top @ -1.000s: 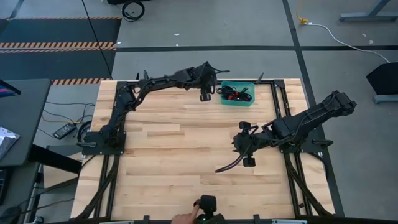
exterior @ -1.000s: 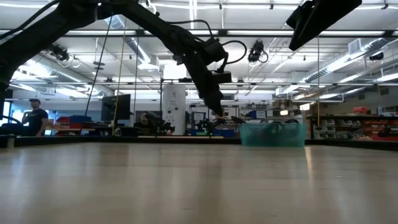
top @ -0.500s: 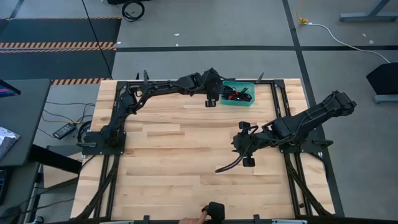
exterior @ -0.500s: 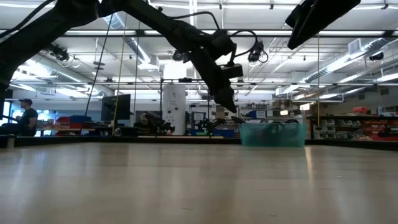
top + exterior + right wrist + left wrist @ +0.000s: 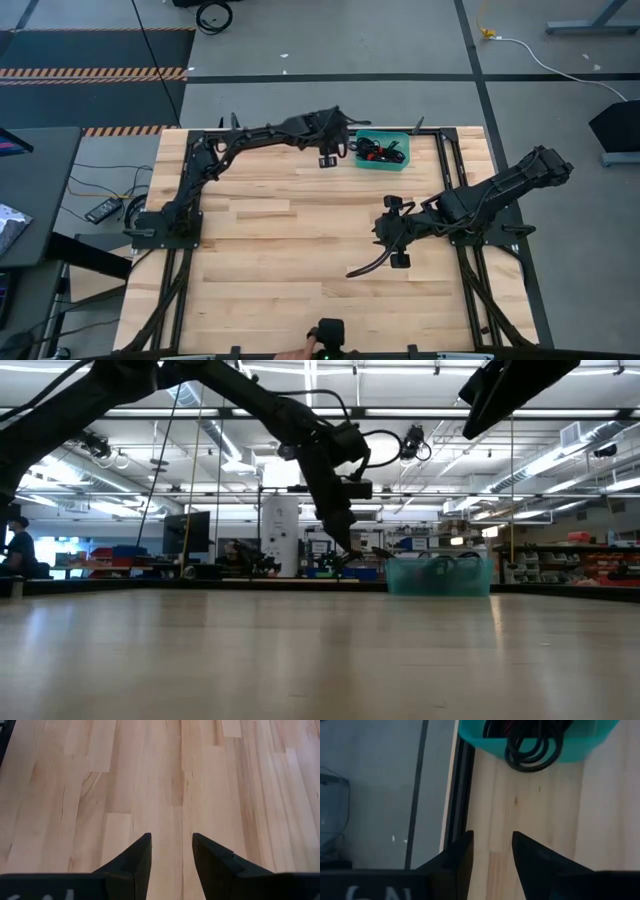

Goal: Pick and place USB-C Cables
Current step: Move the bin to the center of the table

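The USB-C cables (image 5: 380, 150) are small black coils, some with red ties, piled in a teal bin (image 5: 384, 164) at the table's far edge. In the left wrist view, one black coil (image 5: 530, 756) hangs over the bin's rim (image 5: 575, 755). My left gripper (image 5: 328, 159) hovers just left of the bin, open and empty (image 5: 492, 837), above the table in the low view (image 5: 345, 548). My right gripper (image 5: 385, 232) waits open and empty over bare wood (image 5: 171, 840) at the table's right middle.
A dark curved cable (image 5: 366, 265) sticks out from my right arm's wrist, above the wood. At the near edge a person's hand (image 5: 296, 352) holds a black object (image 5: 330, 334). The table's black frame rail (image 5: 462, 795) runs beside my left gripper. Bare wood fills the table's middle and left.
My left gripper swung right toward the teal bin, then came back left and a little toward the far edge, staying open and empty. The person's hand and its black object shifted along the near edge. My right arm kept still.
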`<state>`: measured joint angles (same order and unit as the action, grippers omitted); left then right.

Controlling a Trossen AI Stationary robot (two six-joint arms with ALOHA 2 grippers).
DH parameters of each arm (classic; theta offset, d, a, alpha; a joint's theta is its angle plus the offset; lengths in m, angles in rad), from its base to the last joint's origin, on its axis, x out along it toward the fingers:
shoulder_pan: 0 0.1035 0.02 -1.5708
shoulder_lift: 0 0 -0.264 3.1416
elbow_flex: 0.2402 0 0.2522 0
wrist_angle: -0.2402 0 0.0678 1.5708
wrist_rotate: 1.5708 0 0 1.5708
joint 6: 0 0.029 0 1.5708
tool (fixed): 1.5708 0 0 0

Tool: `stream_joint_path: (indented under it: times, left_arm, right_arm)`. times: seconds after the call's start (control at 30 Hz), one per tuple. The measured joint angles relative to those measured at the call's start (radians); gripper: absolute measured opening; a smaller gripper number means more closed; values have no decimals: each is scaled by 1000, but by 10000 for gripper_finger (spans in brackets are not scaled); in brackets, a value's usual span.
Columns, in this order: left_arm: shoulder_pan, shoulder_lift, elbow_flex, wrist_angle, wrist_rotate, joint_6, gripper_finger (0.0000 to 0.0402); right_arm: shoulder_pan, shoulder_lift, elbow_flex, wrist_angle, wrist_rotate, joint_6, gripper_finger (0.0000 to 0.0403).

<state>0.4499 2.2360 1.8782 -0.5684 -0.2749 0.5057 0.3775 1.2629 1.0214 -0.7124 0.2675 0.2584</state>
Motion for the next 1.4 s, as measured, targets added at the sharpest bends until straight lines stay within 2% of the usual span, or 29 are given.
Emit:
stream_joint_path:
  times: [0.23,0.73,0.9,1.07,1.13,1.2,1.3,1.33,1.4]
  left_arm:
    - [2,0,0,20,132,-31,141]
    - [-22,0,0,138,255,-80,141]
    - [-19,0,0,225,424,-148,141]
    - [-23,0,0,285,539,-163,141]
    - [-24,0,0,273,527,-159,141]
    - [-24,-5,0,217,427,-126,141]
    - [-16,-16,0,152,213,-49,141]
    - [-10,-18,0,134,168,-41,141]
    - [4,-19,1,98,152,-47,141]
  right_arm:
    - [0,0,0,0,0,0,148]
    - [-1,0,0,89,0,0,148]
    - [-1,0,0,98,0,3,148]
    - [0,0,0,89,-3,11,148]
    - [0,0,0,77,-23,12,148]
    - [0,0,0,61,-48,12,148]
    - [0,0,0,43,-68,32,148]
    - [0,0,0,40,-68,34,148]
    - [0,0,0,39,-67,34,148]
